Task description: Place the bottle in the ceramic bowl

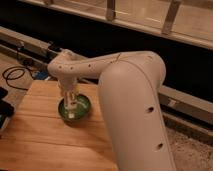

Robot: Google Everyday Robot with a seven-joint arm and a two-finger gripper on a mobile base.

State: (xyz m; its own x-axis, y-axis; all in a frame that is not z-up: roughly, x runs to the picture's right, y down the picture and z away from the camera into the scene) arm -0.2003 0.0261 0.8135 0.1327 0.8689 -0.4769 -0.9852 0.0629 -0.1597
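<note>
The green ceramic bowl (86,111) sits on the wooden table (40,137), towards its back middle. My gripper (71,104) hangs straight down over the bowl's left half. It is opening around the white bottle (73,112), which stands nearly upright with its lower end down inside the bowl. The gripper hides most of the bottle and the bowl's back left part.
My thick white arm (132,100) fills the right side and hides the table's right part. A black cable (12,75) lies on the floor at the left. A dark object (4,107) sits at the left edge. A metal rail (30,42) runs behind the table.
</note>
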